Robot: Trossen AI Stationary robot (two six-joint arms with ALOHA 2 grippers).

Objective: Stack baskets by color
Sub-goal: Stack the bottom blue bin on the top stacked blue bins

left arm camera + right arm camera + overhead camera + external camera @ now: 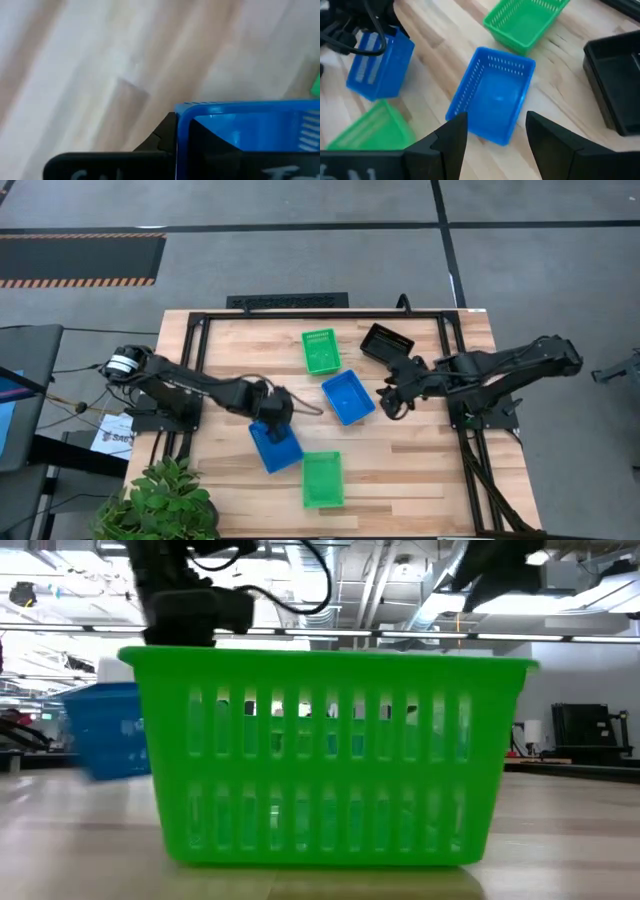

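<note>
My left gripper (270, 418) is shut on a blue basket (276, 448) left of the table's middle, also seen as the blue basket (379, 65) in the right wrist view. A second blue basket (348, 397) rests on its base mid-table. My right gripper (495, 122) hangs open above its right side and touches nothing. One green basket (320, 350) stands farther back, another green basket (322, 478) stands near the front edge, and a black basket (386, 340) stands at the far right. My left gripper pinches the blue basket's far end wall at its rim (182, 112), with one finger outside (162, 137) and the other inside the basket. The fingers come steeply from above. The basket hangs tilted below them; whether its low end is clear of the table I cannot tell.
The near green basket (320, 755) fills the low view and hides most of the table behind it. A potted plant (160, 500) stands at the near left corner. Bare wood shows at the near right (420, 480).
</note>
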